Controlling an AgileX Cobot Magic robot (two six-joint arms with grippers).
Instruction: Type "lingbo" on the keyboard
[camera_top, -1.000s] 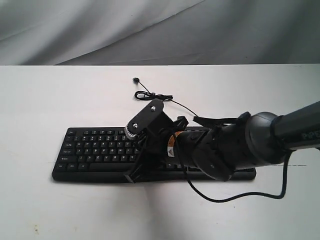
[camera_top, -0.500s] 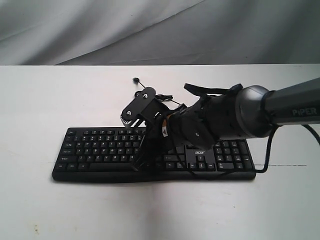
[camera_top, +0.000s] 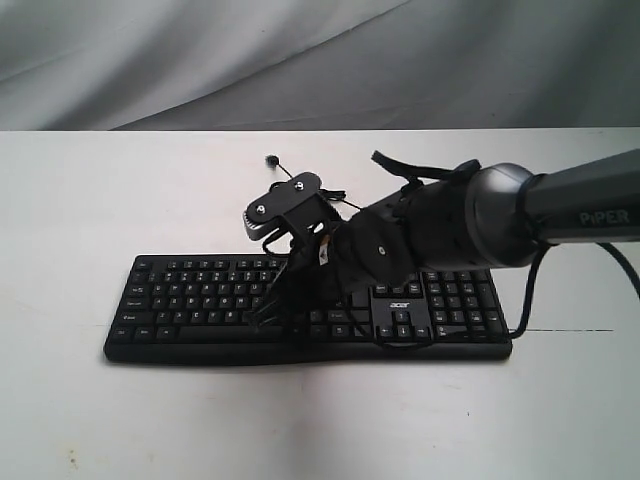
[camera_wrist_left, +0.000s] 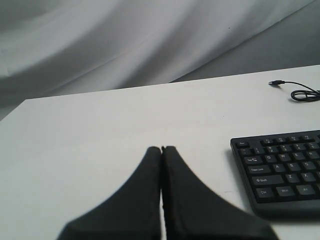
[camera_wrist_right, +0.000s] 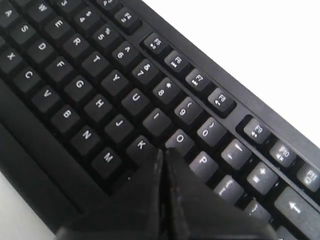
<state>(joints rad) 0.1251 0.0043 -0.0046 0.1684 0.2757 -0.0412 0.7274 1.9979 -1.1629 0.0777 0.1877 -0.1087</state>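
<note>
Robot arm pointing at a black keyboard on a white table, its fingers pinched into one tip.

The table (camera_top: 80, 220) fills most of the exterior view. The keyboard (camera_top: 190, 300) lies flat across the lower centre. The right gripper (camera_top: 265, 318) reaches in from the right edge and angles down over the letter keys. Its fingers are pressed together and grip nothing, probably so they can strike a single key. The left gripper (camera_wrist_left: 161, 148), visible only in its own wrist view, is likewise pinched and empty, and it sits off the keyboard's end. A thin cable (camera_top: 310, 192) coils above centre. The right wrist view shows the key legends closest: the tip sits just below the K key (camera_wrist_right: 141, 145) and the O key (camera_wrist_right: 180, 138), probably over L.
</note>
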